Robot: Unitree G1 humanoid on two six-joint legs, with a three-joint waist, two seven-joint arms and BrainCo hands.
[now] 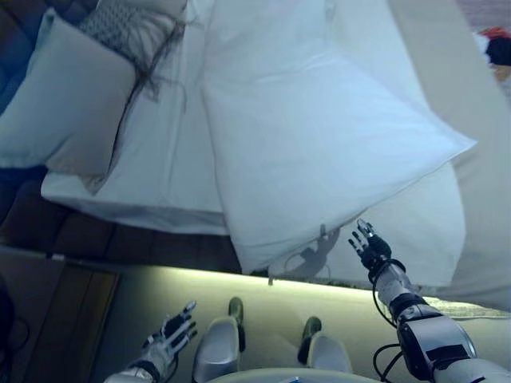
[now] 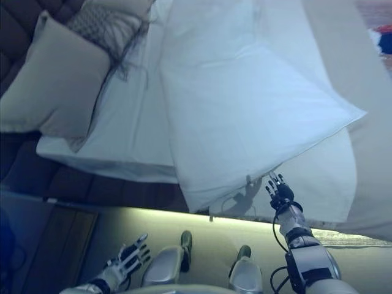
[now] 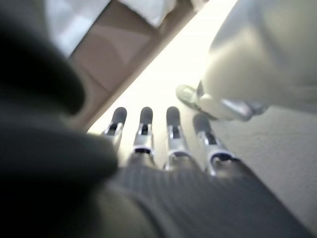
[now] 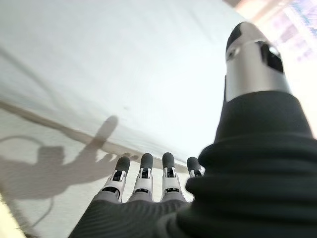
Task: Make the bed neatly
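Note:
A white duvet point(image 1: 319, 136) lies folded back across the bed, its lower corner hanging over the near edge of the white sheet point(image 1: 168, 159). A beige pillow point(image 1: 68, 104) and a patterned cushion point(image 1: 124, 28) lie at the head end on the left. My right hand point(image 1: 369, 246) is open with straight fingers, just below the duvet's near edge, apart from the cloth; its wrist view shows the fingers point(image 4: 143, 171) facing the white cloth point(image 4: 114, 64). My left hand point(image 1: 169, 331) is open and empty, low beside the bed; its fingers point(image 3: 146, 126) point at the floor.
The bed's dark padded side rail point(image 1: 120, 239) runs along the near edge with a lit strip point(image 1: 239, 275) under it. A beige bedspread point(image 1: 471, 96) covers the right part. A dark headboard point(image 1: 20, 32) is at the far left. Colourful items point(image 1: 497, 44) lie at the far right.

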